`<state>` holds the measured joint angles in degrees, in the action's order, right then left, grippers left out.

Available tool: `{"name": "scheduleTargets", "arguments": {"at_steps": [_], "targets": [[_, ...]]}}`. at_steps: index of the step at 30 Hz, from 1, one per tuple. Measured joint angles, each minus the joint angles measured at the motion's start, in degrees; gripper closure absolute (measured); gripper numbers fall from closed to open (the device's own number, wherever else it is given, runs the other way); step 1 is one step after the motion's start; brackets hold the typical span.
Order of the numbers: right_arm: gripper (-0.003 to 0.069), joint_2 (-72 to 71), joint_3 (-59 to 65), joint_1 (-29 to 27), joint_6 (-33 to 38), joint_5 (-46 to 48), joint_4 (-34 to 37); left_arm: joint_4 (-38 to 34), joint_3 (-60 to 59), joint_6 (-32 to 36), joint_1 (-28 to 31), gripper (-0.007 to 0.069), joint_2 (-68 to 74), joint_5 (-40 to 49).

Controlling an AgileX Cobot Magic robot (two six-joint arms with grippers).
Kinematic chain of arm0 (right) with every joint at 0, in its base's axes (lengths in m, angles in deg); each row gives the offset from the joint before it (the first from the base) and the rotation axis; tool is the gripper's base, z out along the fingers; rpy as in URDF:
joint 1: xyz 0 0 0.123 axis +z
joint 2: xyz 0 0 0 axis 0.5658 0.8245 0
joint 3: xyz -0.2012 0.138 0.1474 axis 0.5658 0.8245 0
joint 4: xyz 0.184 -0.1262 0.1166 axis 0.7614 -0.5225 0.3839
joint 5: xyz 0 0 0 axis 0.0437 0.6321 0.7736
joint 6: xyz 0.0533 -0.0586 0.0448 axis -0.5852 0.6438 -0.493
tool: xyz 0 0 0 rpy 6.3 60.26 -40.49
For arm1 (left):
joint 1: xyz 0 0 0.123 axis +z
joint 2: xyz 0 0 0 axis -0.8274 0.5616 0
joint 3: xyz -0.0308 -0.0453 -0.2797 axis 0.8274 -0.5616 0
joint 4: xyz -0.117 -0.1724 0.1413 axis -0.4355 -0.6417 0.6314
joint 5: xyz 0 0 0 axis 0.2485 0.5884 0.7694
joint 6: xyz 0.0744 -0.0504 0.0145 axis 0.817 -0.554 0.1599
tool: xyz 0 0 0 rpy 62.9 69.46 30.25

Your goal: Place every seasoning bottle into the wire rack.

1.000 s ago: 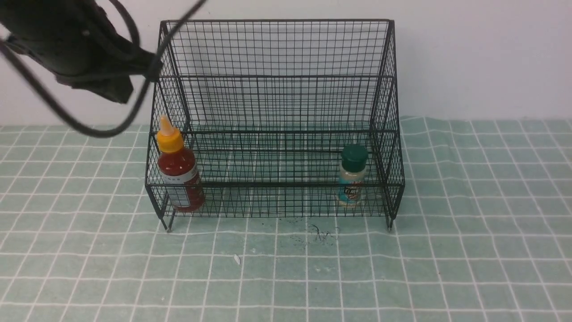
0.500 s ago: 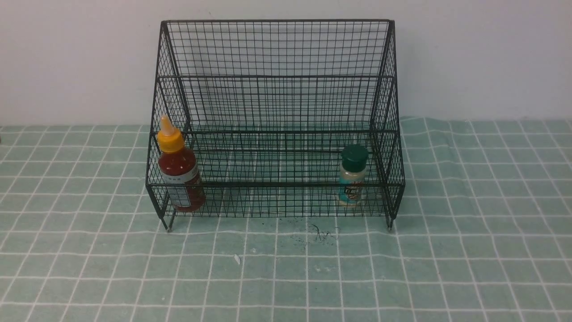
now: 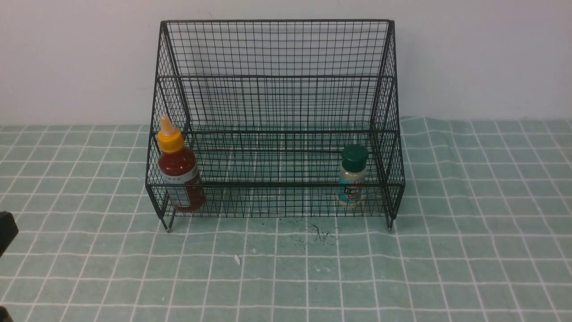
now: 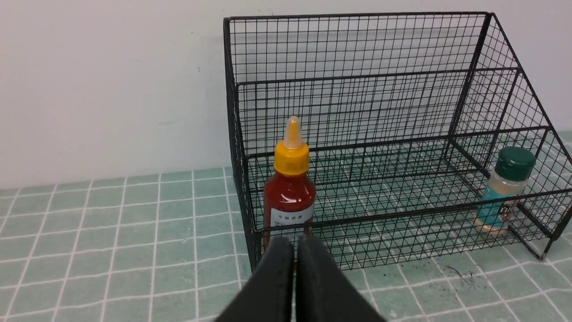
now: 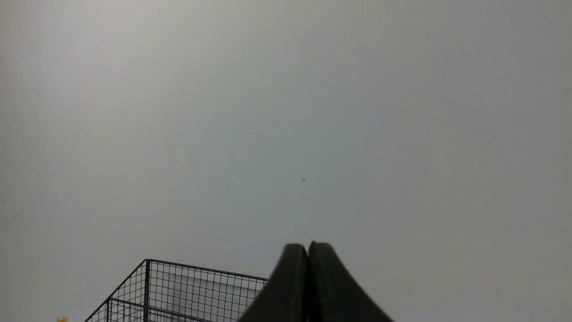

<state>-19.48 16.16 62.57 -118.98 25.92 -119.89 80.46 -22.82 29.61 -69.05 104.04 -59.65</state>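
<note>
Two upright in rack [image 3: 277,77]: sauce bottle [image 3: 180,172], jar [image 3: 351,179].

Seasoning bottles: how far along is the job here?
Looks done: the red sauce bottle and the green-capped jar stand on the lowest tier of the wire rack, at opposite ends. In hand: nothing; left gripper and right gripper are shut, empty. Left: nothing visible.

Wire rack [image 3: 277,20] open above; sauce bottle [image 3: 180,179] and jar [image 3: 351,179] flank its free middle
</note>
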Motion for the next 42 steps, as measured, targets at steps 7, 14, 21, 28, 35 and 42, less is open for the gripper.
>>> {"name": "scheduleTargets", "arguments": {"at_steps": [7,14,21,28,35,42], "targets": [[0.0673,0.0,0.0,0.0,0.0,-0.2,-0.3,0.7,0.0,0.0,0.0,0.0631,0.0,0.0],[0.0673,0.0,0.0,0.0,0.0,-0.3,-0.6,2.0,-7.1,0.6,2.7,0.0631,-5.6,-2.6],[0.0673,0.0,0.0,0.0,-0.8,-0.3,-0.6,2.4,-25.5,4.4,10.9,0.0631,-17.7,-5.4],[0.0673,0.0,0.0,0.0,-1.0,-0.4,-0.6,2.4,-27.9,5.0,11.5,0.0631,-18.0,-2.9],[0.0673,0.0,0.0,0.0,-1.0,-0.4,-0.6,2.4,-27.9,5.0,11.5,0.0631,-18.0,-2.9],[0.0673,0.0,0.0,0.0,-1.0,-0.4,-0.6,2.4,-27.9,5.0,11.5,0.0631,-18.0,-2.9]]}}
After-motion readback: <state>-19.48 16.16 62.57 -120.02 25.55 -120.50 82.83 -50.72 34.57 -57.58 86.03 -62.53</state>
